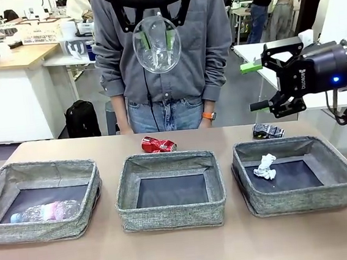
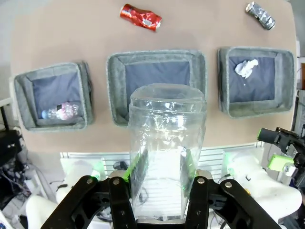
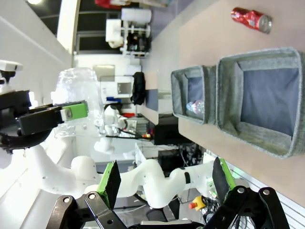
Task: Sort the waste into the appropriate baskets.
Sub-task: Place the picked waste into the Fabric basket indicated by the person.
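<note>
Overhead, the left hand (image 2: 161, 167) is held high above the middle basket (image 1: 164, 161), fingers pointed straight down and clamped on a crinkled clear plastic bottle (image 2: 167, 124), whose broad end is turned toward the bench (image 1: 184, 245). The right hand (image 1: 254, 86) is raised at the bench's right side and turned sideways, its green-padded fingers spread wide with nothing between them. Three rectangular baskets of grey woven fabric, with dark flat bottoms, are set in a row. A blue-capped bottle (image 1: 46, 211) is seen lying in the left basket (image 1: 1, 189), and a crumpled white paper wad (image 1: 265, 166) in the right basket (image 1: 344, 175). A crushed red can (image 1: 158, 145) and a crushed dark can (image 1: 268, 131) lie on the bench just beyond the baskets.
</note>
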`<state>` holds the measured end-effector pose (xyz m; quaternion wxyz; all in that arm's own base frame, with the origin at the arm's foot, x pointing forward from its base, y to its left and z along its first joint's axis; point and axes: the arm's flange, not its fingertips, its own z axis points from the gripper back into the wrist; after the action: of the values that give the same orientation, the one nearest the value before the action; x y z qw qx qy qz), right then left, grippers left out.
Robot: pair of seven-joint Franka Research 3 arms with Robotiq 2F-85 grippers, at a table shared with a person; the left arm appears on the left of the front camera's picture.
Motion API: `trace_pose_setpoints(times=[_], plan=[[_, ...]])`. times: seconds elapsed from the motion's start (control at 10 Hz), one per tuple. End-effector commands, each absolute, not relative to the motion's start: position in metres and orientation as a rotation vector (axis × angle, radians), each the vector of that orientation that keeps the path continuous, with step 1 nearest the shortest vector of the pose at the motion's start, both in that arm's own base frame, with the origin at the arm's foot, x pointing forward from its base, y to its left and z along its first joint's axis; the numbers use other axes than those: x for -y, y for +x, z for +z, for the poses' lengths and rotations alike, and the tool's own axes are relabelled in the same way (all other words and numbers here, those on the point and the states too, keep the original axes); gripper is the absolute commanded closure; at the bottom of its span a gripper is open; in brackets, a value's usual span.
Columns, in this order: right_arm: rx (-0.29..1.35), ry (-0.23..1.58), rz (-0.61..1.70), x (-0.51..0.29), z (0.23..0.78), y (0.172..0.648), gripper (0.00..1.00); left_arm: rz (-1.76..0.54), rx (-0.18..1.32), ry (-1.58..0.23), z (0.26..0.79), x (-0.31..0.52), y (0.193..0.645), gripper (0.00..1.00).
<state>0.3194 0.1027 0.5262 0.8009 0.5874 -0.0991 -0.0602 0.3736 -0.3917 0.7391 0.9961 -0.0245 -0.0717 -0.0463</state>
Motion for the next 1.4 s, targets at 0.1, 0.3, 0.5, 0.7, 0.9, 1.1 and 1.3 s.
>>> trace_pose_setpoints(times=[0.1,0.3,0.5,0.7,0.9,1.1,1.3], plan=[[0.203,1.268,-0.141,-0.1034,0.5281,0.3187,0.0,-0.092,0.145,-0.047,0.7422,0.3902,0.3713,0.63],[0.203,1.268,-0.141,-0.1034,0.5281,0.3187,0.0,-0.092,0.145,-0.047,0.7422,0.3902,0.3713,0.63],[0.203,1.268,-0.141,-0.1034,0.5281,0.3187,0.0,-0.092,0.145,-0.047,0.7422,0.3902,0.3713,0.63],[0.203,1.268,-0.141,-0.1034,0.5281,0.3187,0.0,-0.092,0.145,-0.047,0.7422,0.3902,0.3713,0.63],[0.203,1.268,-0.141,-0.1034,0.5281,0.3187,0.0,-0.092,0.145,-0.047,0.7422,0.3902,0.3713,0.63],[0.203,1.268,-0.141,-0.1034,0.5281,0.3187,0.0,-0.092,0.145,-0.047,0.7422,0.3902,0.3713,0.63],[0.203,1.268,-0.141,-0.1034,0.5281,0.3187,0.0,-0.092,0.145,-0.047,0.7422,0.3902,0.3713,0.63]])
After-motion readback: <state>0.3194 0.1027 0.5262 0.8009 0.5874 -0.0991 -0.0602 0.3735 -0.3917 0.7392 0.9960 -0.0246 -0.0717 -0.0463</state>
